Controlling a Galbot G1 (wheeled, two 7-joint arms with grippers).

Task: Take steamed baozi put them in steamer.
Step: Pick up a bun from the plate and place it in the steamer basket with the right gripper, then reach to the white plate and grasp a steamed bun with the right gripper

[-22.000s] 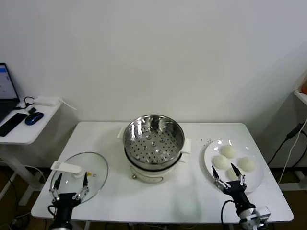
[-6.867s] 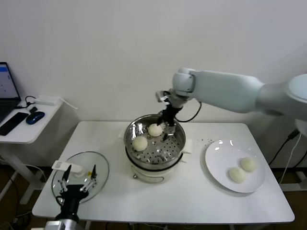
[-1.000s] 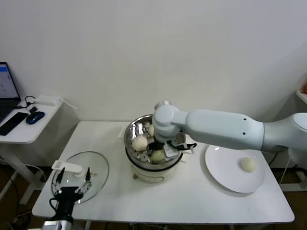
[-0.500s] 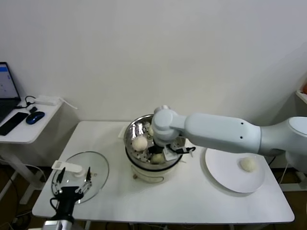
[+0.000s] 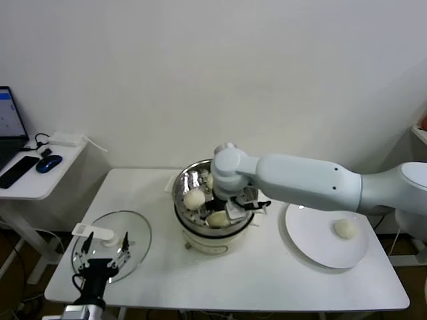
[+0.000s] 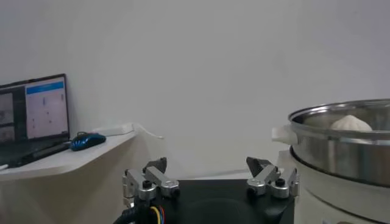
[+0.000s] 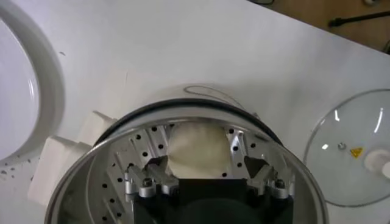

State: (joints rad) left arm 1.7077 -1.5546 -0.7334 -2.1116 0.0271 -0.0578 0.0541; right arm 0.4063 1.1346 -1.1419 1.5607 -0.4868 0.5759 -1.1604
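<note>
The steel steamer (image 5: 187,183) stands on its white cooker base at the table's middle. Three steamed baozi lie in it: one on the left (image 5: 195,199), one at the front (image 5: 217,219), and one at the back (image 5: 210,180), half hidden by my right arm. My right gripper (image 5: 230,205) reaches into the basket. In the right wrist view it (image 7: 206,165) is open, with the front baozi (image 7: 196,148) lying loose on the perforated floor between its fingers. One more baozi (image 5: 345,229) sits on the white plate (image 5: 307,233). My left gripper (image 6: 207,164) stands open and empty.
A glass lid (image 5: 133,230) with a white handle lies at the table's front left, under my left gripper (image 5: 100,257). A side table on the far left holds a laptop (image 6: 33,112) and a blue mouse (image 6: 87,140). My right arm spans from the steamer over the plate.
My right gripper has opened and let the front baozi go onto the steamer floor. The left arm has barely moved.
</note>
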